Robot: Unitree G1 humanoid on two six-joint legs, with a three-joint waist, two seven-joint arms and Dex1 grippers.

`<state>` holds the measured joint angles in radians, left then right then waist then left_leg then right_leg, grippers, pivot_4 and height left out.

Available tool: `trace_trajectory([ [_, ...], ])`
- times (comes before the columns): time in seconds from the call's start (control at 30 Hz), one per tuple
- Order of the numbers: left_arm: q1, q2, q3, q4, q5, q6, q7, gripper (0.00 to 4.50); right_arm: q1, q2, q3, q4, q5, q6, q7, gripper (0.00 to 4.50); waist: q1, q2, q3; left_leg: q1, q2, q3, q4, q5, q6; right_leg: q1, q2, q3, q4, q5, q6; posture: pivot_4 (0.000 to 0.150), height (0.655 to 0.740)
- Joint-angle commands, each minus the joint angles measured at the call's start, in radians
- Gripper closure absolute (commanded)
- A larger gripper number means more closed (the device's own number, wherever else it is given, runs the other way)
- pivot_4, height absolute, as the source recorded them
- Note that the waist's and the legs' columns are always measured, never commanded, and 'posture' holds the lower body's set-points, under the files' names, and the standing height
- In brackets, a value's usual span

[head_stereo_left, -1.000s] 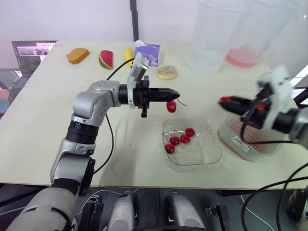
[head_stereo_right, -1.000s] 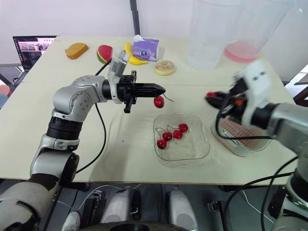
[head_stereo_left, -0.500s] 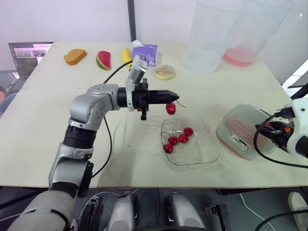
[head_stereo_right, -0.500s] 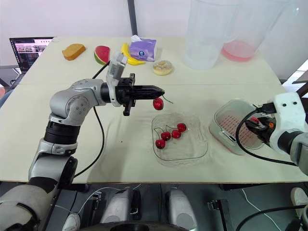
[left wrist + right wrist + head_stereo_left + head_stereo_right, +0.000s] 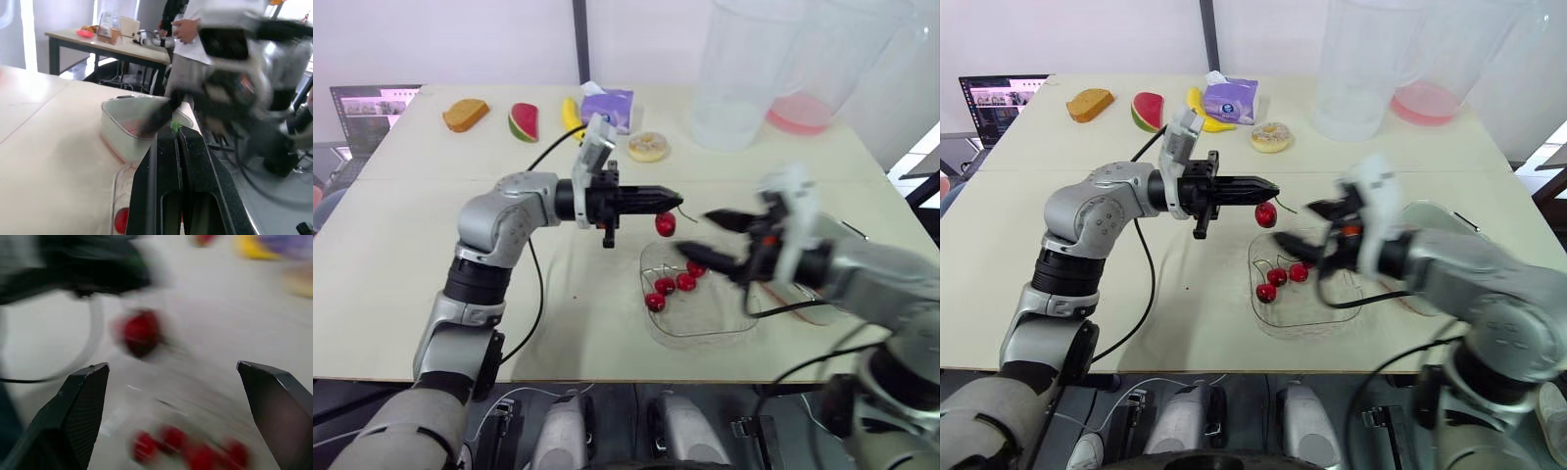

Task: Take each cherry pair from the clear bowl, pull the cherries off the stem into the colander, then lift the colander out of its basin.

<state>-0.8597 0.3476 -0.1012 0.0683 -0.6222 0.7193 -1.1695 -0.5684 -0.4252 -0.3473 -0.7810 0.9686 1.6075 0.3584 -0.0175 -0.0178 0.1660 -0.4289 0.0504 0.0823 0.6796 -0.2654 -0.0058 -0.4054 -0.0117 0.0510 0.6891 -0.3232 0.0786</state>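
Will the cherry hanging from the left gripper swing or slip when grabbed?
The cherry probably swings, since it dangles on a thin stem from the left gripper. Round and glossy, it may slip from the open right gripper.

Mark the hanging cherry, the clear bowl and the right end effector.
hanging cherry (image 5: 666, 224): left eye view, middle of the red fruit.
clear bowl (image 5: 700, 321): left eye view, bare floor near its front rim.
right end effector (image 5: 171, 366): right wrist view, midway between its open fingertips.
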Motion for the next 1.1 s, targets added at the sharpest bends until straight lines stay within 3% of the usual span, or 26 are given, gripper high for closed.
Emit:
trace_trajectory([
  [0.03, -0.021, 0.008, 0.016, -0.021, -0.013, -0.009, -0.005, 4.5, -0.053, 0.048, 0.043, 0.033, -0.013, 0.007, -0.066, 0.02, 0.006, 0.0, 0.0, -0.001, 0.0, 0.0, 0.001, 0.0, 0.0, 0.0, 0.0, -0.001, 0.0, 0.0, 0.0, 0.15, 0.74],
  [0.33, -0.023, 0.011, 0.016, -0.021, -0.011, -0.013, -0.003, 4.5, -0.108, 0.073, 0.065, 0.089, -0.019, -0.007, -0.104, 0.02, 0.001, 0.0, 0.0, -0.002, 0.0, 0.0, 0.001, -0.001, 0.001, 0.0, -0.002, -0.001, -0.001, 0.0, 0.0, 0.15, 0.74],
  [0.43, -0.022, 0.012, 0.016, -0.023, -0.011, -0.012, -0.001, 4.5, -0.107, 0.077, 0.064, 0.09, -0.018, -0.01, -0.112, 0.89, -0.001, 0.0, 0.0, -0.002, 0.0, 0.0, 0.001, -0.001, 0.001, 0.0, -0.002, -0.001, -0.001, 0.0, 0.0, 0.15, 0.74],
  [0.6, -0.021, 0.012, 0.014, -0.024, -0.009, -0.013, 0.001, 4.5, -0.109, 0.075, 0.063, 0.093, -0.021, -0.02, -0.124, 3.27, -0.001, 0.0, 0.0, -0.002, 0.0, 0.0, 0.001, -0.001, 0.001, 0.0, -0.002, -0.001, -0.001, 0.0, 0.0, 0.15, 0.74],
  [0.67, -0.021, 0.013, 0.013, -0.024, -0.008, -0.013, 0.001, 4.5, -0.108, 0.074, 0.063, 0.091, -0.021, -0.021, -0.127, 3.74, -0.001, 0.0, 0.0, -0.002, 0.0, 0.0, 0.001, -0.001, 0.001, 0.0, -0.002, -0.001, -0.001, 0.0, 0.0, 0.15, 0.74],
  [0.83, -0.022, 0.011, 0.012, -0.024, -0.007, -0.013, 0.003, 4.5, -0.083, 0.054, 0.067, 0.08, -0.026, -0.009, -0.132, 3.89, -0.001, 0.0, 0.0, -0.002, 0.0, 0.0, 0.001, -0.001, 0.001, 0.0, -0.002, -0.001, -0.001, 0.0, 0.0, 0.15, 0.74],
  [1.1, -0.02, 0.009, 0.013, -0.025, -0.012, -0.011, 0.01, 4.5, 0.095, -0.044, 0.06, 0.049, -0.063, -0.037, -0.122, 3.9, 0.001, 0.0, 0.0, -0.002, -0.001, 0.0, 0.001, -0.001, 0.001, 0.0, -0.002, -0.001, -0.002, 0.0, 0.0, 0.15, 0.74],
])
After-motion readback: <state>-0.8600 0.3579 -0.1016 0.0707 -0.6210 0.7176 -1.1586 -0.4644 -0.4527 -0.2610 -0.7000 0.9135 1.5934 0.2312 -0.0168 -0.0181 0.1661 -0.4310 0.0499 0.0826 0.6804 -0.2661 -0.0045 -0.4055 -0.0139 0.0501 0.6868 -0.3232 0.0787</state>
